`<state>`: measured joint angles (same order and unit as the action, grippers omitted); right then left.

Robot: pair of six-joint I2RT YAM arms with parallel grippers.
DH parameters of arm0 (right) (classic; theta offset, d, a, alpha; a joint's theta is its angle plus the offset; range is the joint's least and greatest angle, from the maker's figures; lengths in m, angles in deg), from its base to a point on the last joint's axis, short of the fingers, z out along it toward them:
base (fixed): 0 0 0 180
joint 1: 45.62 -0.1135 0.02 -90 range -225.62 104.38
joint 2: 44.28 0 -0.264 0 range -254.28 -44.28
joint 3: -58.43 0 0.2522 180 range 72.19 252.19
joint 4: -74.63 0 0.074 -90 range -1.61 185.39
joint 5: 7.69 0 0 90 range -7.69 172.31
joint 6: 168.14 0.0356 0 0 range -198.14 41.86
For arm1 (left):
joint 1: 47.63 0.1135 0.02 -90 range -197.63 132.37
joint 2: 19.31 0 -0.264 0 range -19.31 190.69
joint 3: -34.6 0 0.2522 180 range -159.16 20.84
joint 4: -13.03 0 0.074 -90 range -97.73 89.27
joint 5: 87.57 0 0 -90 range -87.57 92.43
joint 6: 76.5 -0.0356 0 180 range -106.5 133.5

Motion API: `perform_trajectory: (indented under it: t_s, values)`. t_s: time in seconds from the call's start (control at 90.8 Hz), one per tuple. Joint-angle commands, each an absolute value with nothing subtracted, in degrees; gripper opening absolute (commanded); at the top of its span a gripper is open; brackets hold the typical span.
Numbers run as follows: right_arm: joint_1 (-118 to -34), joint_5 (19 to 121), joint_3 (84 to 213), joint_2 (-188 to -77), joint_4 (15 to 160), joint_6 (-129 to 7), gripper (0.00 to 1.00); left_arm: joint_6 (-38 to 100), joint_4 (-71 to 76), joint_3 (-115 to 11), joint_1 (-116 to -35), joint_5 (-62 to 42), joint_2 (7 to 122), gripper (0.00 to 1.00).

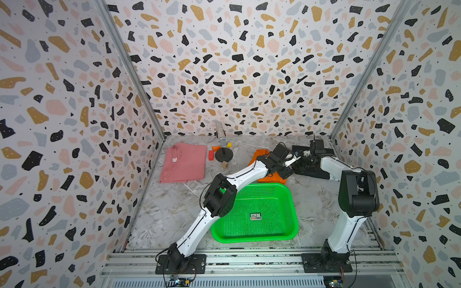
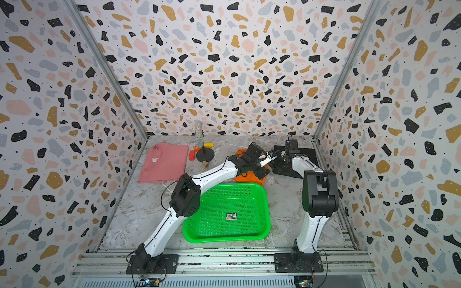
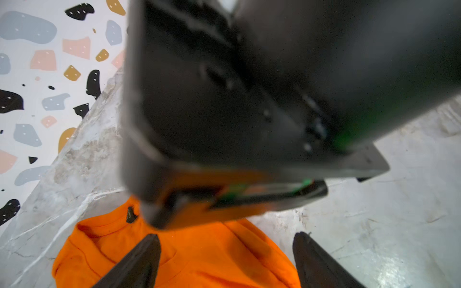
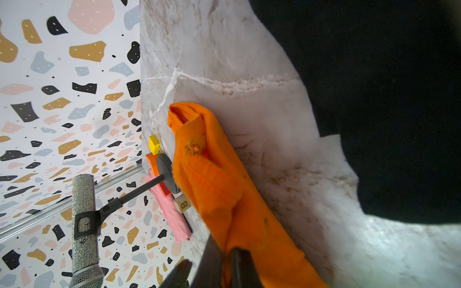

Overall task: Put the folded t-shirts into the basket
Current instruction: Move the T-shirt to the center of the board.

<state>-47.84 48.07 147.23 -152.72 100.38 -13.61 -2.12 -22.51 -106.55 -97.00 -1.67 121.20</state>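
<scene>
The orange t-shirt [image 1: 272,178] [image 3: 199,254] lies bunched on the marble floor behind the green basket [image 1: 254,240] [image 2: 224,240]. My right gripper [image 4: 228,255] is shut on one edge of the orange t-shirt [image 4: 219,184]. My left gripper [image 3: 225,234] hovers open just above the same shirt, one finger over the cloth and one over the floor beside it. The right arm's black wrist fills most of the left wrist view. The pink t-shirt [image 1: 184,162] [image 2: 164,162] lies flat at the back left. The black t-shirt [image 1: 319,174] [image 4: 374,99] lies at the back right, partly under the right arm. Nothing lies in the basket.
A glittery microphone on a round black stand [image 1: 223,154] [image 4: 83,212] stands at the back centre. Small blocks surround it: yellow [image 4: 154,144], red [image 1: 211,155] and a letter block [image 4: 183,204]. Patterned walls close in three sides.
</scene>
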Motion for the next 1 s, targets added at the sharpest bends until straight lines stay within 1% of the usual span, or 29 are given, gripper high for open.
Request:
perform_trajectory:
  t_s: [0.0, 0.088, 0.198, 0.275, 0.407, 0.507, 0.76, 0.837, 0.991]
  values:
    - [-48.0, 46.1, 148.4, -149.1, 99.9, -11.8, 0.00, 1.0, -21.4, -106.8, -97.3, -0.7, 120.9, 0.86]
    - [-47.6, 44.9, 150.2, -150.0, 101.2, -13.6, 0.00, 2.5, -19.4, -102.5, -96.6, -4.0, 117.8, 0.88]
    - [-47.4, 44.6, 152.6, -150.6, 103.7, -20.4, 0.00, 8.7, -21.0, -101.7, -93.1, -16.4, 114.9, 0.94]
    - [-47.4, 47.1, 154.1, -150.9, 107.7, -24.7, 0.00, 13.2, -21.1, -101.8, -90.5, -21.2, 114.2, 0.94]
    - [-47.4, 47.7, 154.3, -151.4, 107.9, -23.6, 0.00, 11.0, -19.2, -101.1, -90.0, -19.4, 114.0, 0.92]
    - [-47.4, 48.4, 154.4, -151.3, 107.7, -22.4, 0.00, 13.2, -16.8, -101.8, -90.5, -21.4, 115.5, 0.91]
    - [-47.3, 50.7, 155.2, -151.2, 111.3, -25.5, 0.00, 17.0, -13.8, -104.7, -93.8, -22.7, 120.5, 0.91]
    - [-47.0, 51.9, 155.0, -151.0, 112.8, -27.9, 0.00, 17.8, -13.5, -104.9, -93.9, -23.0, 120.8, 0.91]
    - [-45.2, 59.2, 155.1, -150.4, 118.2, -37.4, 0.00, 15.3, -15.1, -104.8, -93.6, -22.8, 120.5, 0.91]
